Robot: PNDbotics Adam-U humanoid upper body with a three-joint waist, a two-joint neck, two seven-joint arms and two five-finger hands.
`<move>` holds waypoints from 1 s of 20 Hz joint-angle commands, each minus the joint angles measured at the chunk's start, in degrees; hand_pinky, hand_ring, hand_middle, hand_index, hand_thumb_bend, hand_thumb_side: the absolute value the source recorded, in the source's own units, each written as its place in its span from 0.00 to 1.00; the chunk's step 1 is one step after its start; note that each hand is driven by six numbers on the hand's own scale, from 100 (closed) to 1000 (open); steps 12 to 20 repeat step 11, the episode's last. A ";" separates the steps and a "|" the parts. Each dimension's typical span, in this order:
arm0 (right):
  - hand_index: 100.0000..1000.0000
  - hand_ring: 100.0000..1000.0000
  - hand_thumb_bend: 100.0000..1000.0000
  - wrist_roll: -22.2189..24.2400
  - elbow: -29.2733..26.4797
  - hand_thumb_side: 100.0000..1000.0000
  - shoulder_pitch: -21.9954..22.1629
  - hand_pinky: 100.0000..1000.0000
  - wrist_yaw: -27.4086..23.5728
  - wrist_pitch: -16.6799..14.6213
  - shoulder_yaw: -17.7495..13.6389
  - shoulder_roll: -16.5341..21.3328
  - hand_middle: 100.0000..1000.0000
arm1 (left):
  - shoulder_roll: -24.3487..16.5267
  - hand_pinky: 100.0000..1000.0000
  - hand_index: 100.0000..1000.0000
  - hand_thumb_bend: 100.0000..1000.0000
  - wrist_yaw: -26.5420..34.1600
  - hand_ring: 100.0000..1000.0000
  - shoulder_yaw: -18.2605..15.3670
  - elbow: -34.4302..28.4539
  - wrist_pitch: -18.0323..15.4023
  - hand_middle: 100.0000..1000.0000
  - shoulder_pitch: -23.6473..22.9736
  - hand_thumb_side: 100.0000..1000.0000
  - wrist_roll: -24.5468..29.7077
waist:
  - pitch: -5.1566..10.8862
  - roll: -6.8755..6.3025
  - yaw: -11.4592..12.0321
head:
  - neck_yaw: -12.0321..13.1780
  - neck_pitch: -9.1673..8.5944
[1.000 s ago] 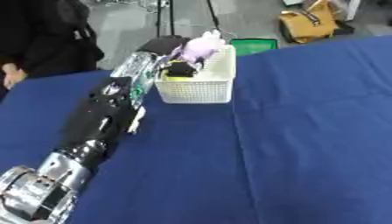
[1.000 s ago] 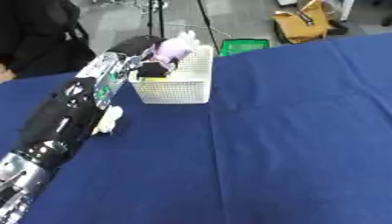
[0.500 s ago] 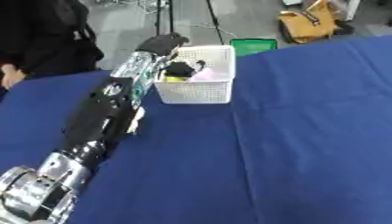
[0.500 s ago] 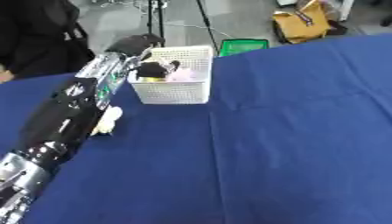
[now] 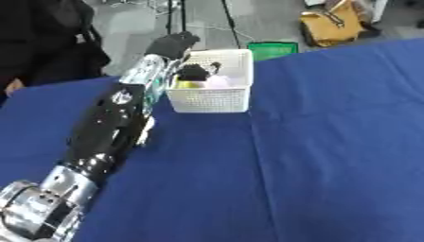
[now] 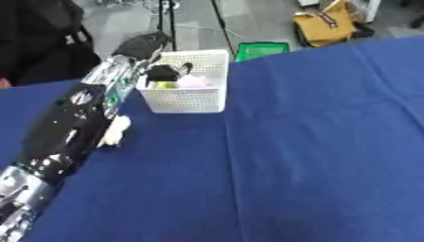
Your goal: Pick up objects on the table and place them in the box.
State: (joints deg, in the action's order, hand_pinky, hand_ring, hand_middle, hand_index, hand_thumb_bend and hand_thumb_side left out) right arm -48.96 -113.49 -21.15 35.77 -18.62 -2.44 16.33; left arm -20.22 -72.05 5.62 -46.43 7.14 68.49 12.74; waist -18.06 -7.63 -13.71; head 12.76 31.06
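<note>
Blue cloth covers the bench (image 6: 314,142). Beside my left forearm, a small white object (image 6: 113,132) lies on the cloth. My left robot hand (image 5: 192,72) reaches over the white box (image 5: 214,98), fingers open, holding nothing I can make out. Inside the box sit something pale pink (image 6: 195,82) and something yellow-green (image 5: 187,85).

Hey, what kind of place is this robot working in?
Probably a lab or workshop: a table under a blue cloth, a white basket for sorting, bare grey floor with stand legs and a yellow bag behind.
</note>
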 commanded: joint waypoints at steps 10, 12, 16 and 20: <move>0.74 0.71 0.00 -2.03 -1.10 0.78 1.55 0.73 1.17 0.22 -1.74 0.98 0.49 | -16.94 0.73 0.92 0.08 27.27 0.82 -0.38 -54.93 4.66 0.82 -11.43 0.87 -6.41 | 2.91 1.93 5.68 | -5.75 2.87; 0.74 0.71 0.00 -2.12 -1.10 0.79 1.55 0.73 1.27 0.24 -1.80 0.95 0.50 | -17.97 0.71 0.90 0.07 29.03 0.80 -0.78 -58.84 5.48 0.80 -13.45 0.86 -6.46 | 3.01 2.11 6.13 | -6.15 2.93; 0.74 0.71 0.00 -2.12 -1.10 0.79 1.55 0.73 1.27 0.24 -1.80 0.95 0.50 | -17.97 0.71 0.90 0.07 29.03 0.80 -0.78 -58.84 5.48 0.80 -13.45 0.86 -6.46 | 3.01 2.11 6.13 | -6.15 2.93; 0.74 0.71 0.00 -2.12 -1.10 0.79 1.55 0.73 1.27 0.24 -1.80 0.95 0.50 | -17.97 0.71 0.90 0.07 29.03 0.80 -0.78 -58.84 5.48 0.80 -13.45 0.86 -6.46 | 3.01 2.11 6.13 | -6.15 2.93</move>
